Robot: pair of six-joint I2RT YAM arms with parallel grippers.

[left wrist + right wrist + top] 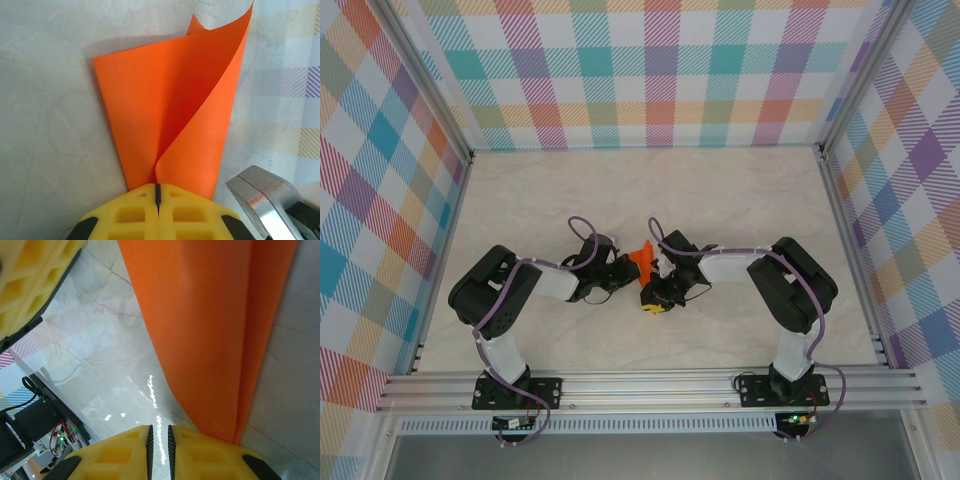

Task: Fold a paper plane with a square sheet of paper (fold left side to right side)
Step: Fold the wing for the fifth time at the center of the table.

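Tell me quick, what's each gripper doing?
Left gripper: closed, pinching the orange paper.
Right gripper: open just a crack, holding nothing.

Thin bright orange paper sheet (145, 110), partly folded. The lower layer lies flat on the table (50, 125). The upper layer curls up to a raised corner. Both layers narrow to the tip by my right gripper.

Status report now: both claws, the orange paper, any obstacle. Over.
Left claw shut on the paper. Right claw nearly closed at the paper's edge, grip unclear. One flap curls up off the table. Claws crowded close together.
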